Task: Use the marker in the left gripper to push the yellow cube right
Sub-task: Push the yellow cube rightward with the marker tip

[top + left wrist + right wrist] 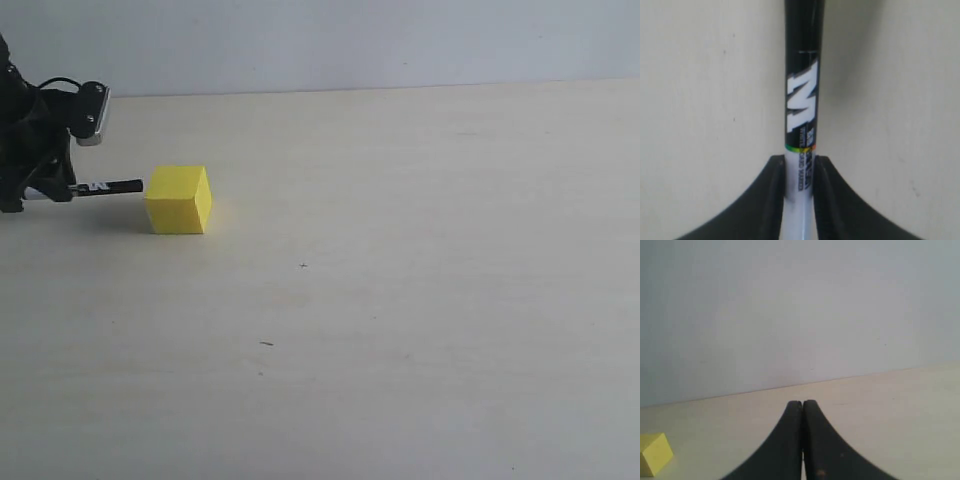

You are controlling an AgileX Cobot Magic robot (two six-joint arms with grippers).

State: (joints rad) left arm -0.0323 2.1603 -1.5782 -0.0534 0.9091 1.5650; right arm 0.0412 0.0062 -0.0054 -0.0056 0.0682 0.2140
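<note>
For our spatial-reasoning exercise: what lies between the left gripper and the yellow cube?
In the exterior view, only the marker, gripped by the left gripper, its black end at or nearly at the yellow cube.

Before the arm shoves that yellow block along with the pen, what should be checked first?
1. Is the marker held by the left tool? Ok: the jaws are shut on its white barrel.
2. Is the marker aimed at the yellow cube? Ok: its black cap end is at the cube's left face.
3. Is the tip touching the cube? Cannot tell: it is too close to judge.
4. Is the path to the right free? Ok: only bare table shows beyond the cube.
5. Is the right tool out of the way? Ok: it is shut and absent from the exterior view.
</note>
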